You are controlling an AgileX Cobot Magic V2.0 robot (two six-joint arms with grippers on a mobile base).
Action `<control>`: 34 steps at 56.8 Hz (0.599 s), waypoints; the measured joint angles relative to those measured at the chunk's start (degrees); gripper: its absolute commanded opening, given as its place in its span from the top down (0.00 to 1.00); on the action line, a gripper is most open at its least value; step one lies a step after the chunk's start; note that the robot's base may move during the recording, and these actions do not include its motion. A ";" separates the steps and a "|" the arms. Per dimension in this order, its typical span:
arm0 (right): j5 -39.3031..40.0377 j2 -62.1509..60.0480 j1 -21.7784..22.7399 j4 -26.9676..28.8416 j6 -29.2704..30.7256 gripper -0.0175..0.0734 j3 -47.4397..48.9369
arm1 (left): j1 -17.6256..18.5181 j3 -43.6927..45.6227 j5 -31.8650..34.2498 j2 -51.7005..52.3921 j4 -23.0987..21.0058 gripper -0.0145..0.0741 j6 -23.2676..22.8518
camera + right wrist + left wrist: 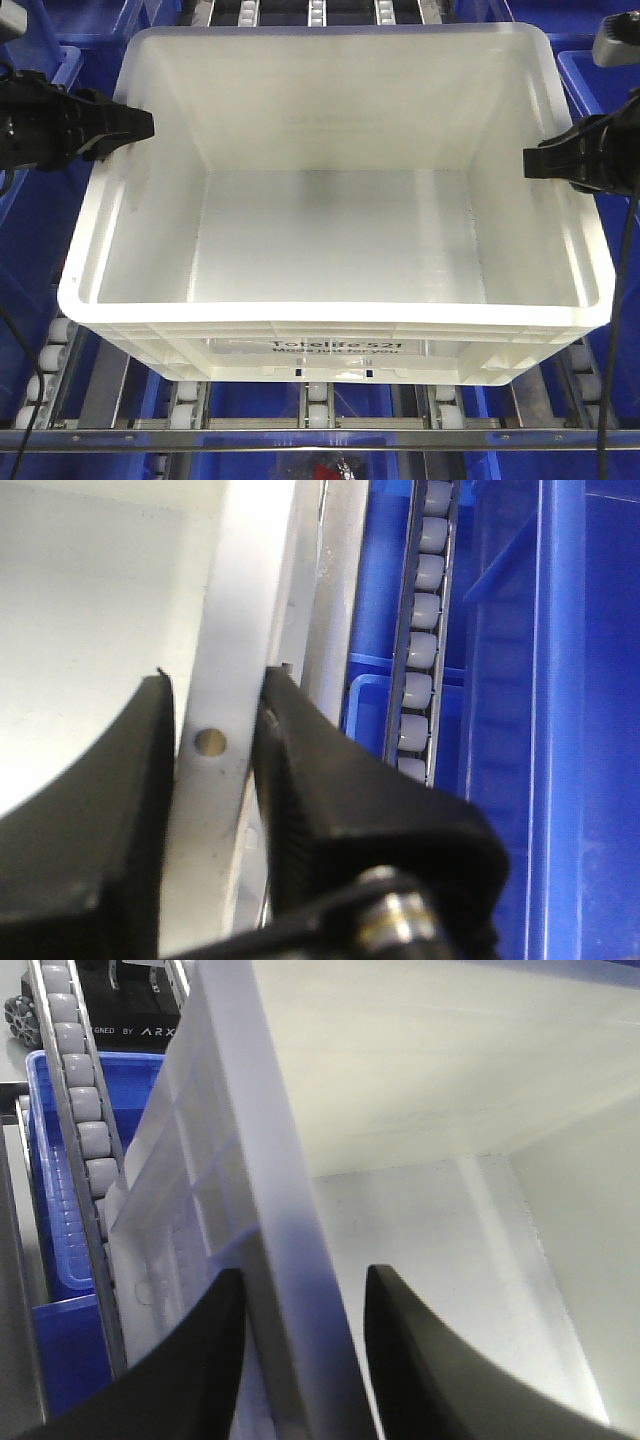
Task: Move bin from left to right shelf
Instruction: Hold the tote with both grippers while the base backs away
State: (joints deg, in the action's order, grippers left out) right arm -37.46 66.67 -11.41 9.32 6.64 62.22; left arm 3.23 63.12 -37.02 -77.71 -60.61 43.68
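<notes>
Bin [330,312] held above the roller tracks [315,400], grabbed from both sides

Closest up is the metal front rail [320,437], with blue bins [250,405] showing underneath. Right behind that the bin is held above the tracks, printed side facing the camera. About halfway back, the left claw [143,123] straddles the left rim, one finger inside and one outside, pinched snug on it. The right claw [532,160] is clamped on the right rim the same way. More of the tracks show past the far wall.
</notes>
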 measured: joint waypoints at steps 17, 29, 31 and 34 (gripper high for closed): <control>0.00 0.00 0.00 0.00 0.00 0.81 -0.11 | 0.00 0.00 0.00 0.00 0.05 0.84 0.00; 0.00 0.00 0.00 0.07 0.00 0.81 -0.11 | 0.00 0.00 0.00 0.00 0.05 0.84 -0.05; 0.00 0.00 0.00 0.07 0.00 0.81 -0.11 | 0.00 0.00 0.00 0.00 0.05 0.84 -0.05; 0.00 0.00 0.00 0.07 0.00 0.81 -0.11 | 0.00 0.00 0.00 0.00 0.05 0.84 -0.05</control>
State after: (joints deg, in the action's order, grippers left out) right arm -37.46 66.67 -11.41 9.39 6.64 62.11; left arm 3.23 63.12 -37.02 -77.71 -60.55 43.64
